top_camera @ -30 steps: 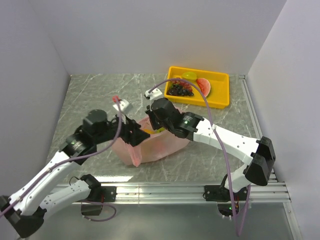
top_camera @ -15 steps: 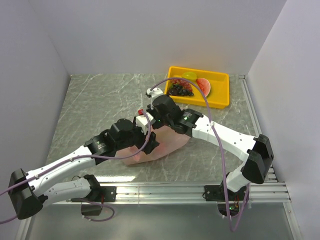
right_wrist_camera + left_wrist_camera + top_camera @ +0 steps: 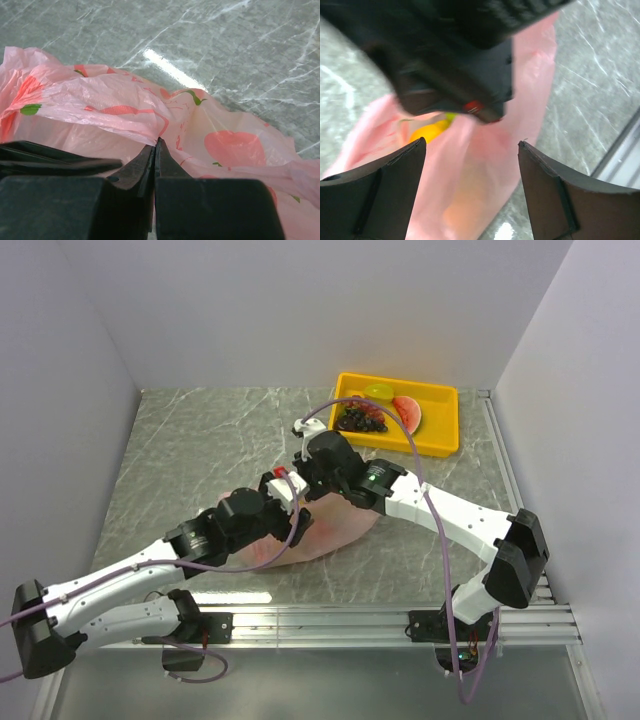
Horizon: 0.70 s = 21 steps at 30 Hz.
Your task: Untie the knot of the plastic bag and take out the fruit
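From above, the thin pink bag [image 3: 340, 525] lies crumpled near the middle of the grey, marbled table [image 3: 190, 440]. The left arm [image 3: 150, 565] and right arm [image 3: 440, 515] meet over the bag's 12 o'clock edge. A glossy yellow tray [image 3: 430, 448] sits well apart at 1 o'clock, holding a dark grape bunch [image 3: 360, 420] and a red slice [image 3: 407, 412].

In the left wrist view, the left gripper [image 3: 470, 195] stands wide open, with its flat black fingers on either side of the translucent bag. A smooth yellow-orange fruit [image 3: 427, 132] shows inside the bag at 10 o'clock, just under the blurred black right arm.

In the right wrist view, the right gripper [image 3: 155, 145] is closed. It pinches a crinkled fold of the bag, which is printed with red apples and green leaves.
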Available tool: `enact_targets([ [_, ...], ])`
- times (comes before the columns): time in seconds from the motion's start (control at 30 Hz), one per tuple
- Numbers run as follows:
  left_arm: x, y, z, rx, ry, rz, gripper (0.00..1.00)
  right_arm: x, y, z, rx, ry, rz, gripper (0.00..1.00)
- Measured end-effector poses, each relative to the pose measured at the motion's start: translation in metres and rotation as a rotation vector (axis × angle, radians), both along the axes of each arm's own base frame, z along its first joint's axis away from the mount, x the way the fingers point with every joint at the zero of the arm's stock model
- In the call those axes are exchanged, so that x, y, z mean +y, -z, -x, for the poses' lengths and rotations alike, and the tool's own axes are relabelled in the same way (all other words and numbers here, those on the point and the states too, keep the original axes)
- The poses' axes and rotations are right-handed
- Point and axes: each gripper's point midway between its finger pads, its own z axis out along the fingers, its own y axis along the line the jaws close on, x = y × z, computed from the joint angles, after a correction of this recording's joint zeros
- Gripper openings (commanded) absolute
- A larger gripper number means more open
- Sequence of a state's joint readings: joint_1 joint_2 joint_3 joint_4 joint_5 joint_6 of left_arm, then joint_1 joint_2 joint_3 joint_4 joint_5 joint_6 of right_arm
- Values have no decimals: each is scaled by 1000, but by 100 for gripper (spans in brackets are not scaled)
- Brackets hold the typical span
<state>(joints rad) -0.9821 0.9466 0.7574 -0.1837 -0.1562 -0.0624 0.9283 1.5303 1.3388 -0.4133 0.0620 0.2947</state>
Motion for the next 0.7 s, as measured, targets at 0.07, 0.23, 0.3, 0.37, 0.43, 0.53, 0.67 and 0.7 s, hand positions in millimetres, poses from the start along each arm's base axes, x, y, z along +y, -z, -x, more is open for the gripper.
enact_targets([
  [0.07,8,-7,-2,-28,-23,-1,80,-2,0,-1,2,2,-1,0],
  [0.23,17,-8,-8,-64,-56,-37,79,-3,-2,-2,0,5,-9,0],
  [0.3,14,1,-9,-54,-49,-65,79,-3,-3,-1,0,2,-11,0],
  [0.37,10,16,-10,-25,-40,-105,79,-2,-3,-1,2,0,-12,0],
  [0.43,5,37,-12,25,-42,-146,79,-2,-3,-1,1,0,-13,0],
  [0.53,-8,56,-10,97,-38,-146,76,-10,1,-10,-3,31,2,0],
  [0.67,-28,73,12,220,10,-70,64,-23,9,-24,10,79,-8,0],
  [0.7,-29,82,24,257,25,-61,62,-26,10,-30,14,94,-22,0],
])
